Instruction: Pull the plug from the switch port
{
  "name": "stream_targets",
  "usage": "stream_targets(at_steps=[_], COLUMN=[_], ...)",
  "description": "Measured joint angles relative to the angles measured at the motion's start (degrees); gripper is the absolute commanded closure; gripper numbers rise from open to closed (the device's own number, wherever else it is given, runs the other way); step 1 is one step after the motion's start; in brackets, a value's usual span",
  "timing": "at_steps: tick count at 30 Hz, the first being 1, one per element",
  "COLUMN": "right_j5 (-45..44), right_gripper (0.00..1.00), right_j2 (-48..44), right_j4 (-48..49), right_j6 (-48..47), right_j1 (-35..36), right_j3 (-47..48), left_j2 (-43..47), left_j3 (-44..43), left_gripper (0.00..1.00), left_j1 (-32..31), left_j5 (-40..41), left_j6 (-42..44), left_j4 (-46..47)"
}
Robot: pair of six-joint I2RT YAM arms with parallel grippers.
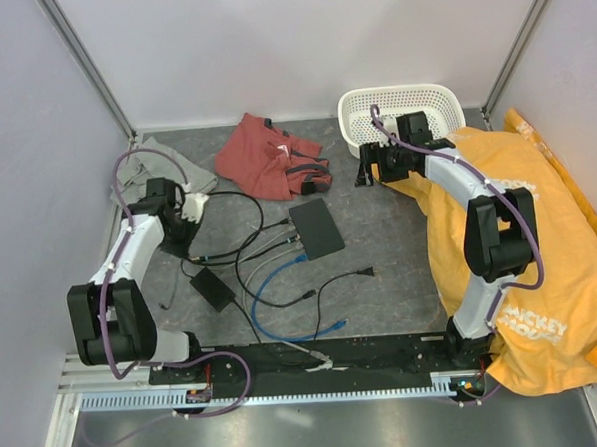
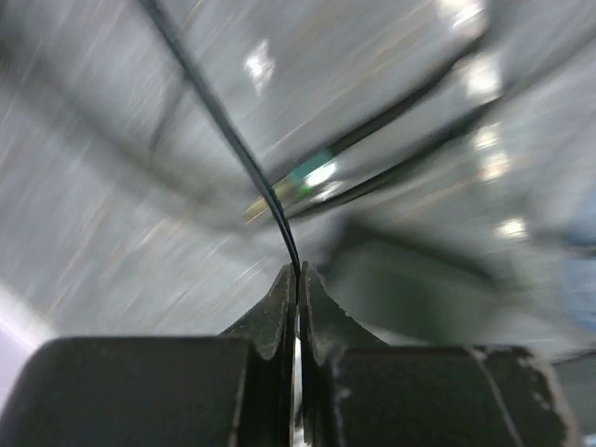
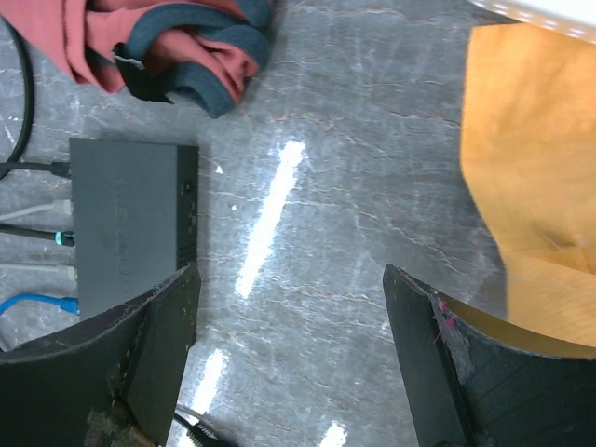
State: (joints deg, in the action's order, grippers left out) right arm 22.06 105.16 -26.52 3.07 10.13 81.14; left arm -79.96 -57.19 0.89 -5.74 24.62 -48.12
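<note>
Tabletop (image 1: pixel 400 248) is grey marbled, walls (image 1: pixel 269 45) white; left claw (image 2: pixel 298 275) pinches cable (image 2: pixel 245 158), right claw (image 3: pixel 291 272) gapes.

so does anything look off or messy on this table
Mostly clutter: a large yellow cloth is heaped against the right arm, a red garment lies behind the switch, and loose cables sprawl tangled beside it. Nothing looks broken.
</note>
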Motion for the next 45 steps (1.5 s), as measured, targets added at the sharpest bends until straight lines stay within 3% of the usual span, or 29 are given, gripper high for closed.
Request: stream_targets(at_steps=[2,5,7,8,11,17,24,29,33,45], right_j5=[0.2,0.3,-0.1,-0.3,-2.4,-4.4,-11.1,-16.1,-18.7,-27.6], right_gripper=[0.12,0.1,0.05,0.04,0.02,0.02,0.02,0.02,0.15,0.2], right_j2=[0.2,0.7,1.1,1.2,1.2,4.8,14.4,19.8,22.1,23.3], right_j4=[0.2,0.4,0.4,0.4,0.2,-0.1,-0.1,-0.1,-0.1,1.5], right_j6=[0.1,0.1,-0.3,-0.6,-2.5,-3.9,-5.5,-5.8,-5.0,-0.3], right_j1=[0.7,2.3,4.0,5.2,10.1,21.0,26.5,28.4,29.2,29.6], right_j3=[0.0,0.0,0.0,0.0,0.4,6.2,14.9,18.8,20.1,19.9], left_j2=[-0.1,-1.0,-2.8,-3.9,-4.9,-4.1,-2.1,-1.8,-0.4,0.7], left_j3=[1.6,1.3,0.3,-0.6,-3.6,-12.7,-13.8,-13.7,-13.0,-11.7], left_gripper=[0.94,0.68,0.57,0.29,0.01,0.02,0.04,0.05,0.05,0.06], left_j1=[4.2,8.6,9.6,9.6,8.9,7.9,7.6,6.8,5.7,4.9], left_j5=[6.3,13.4,15.9,15.8,12.8,-4.6,-17.2,-20.2,-21.7,-24.7], left_j6=[3.3,6.1,6.8,6.8,6.7,5.2,0.0,-3.4,-5.6,-8.9], left_j4=[0.1,1.8,2.1,1.7,0.5,-1.7,-1.6,-1.2,-0.4,0.8])
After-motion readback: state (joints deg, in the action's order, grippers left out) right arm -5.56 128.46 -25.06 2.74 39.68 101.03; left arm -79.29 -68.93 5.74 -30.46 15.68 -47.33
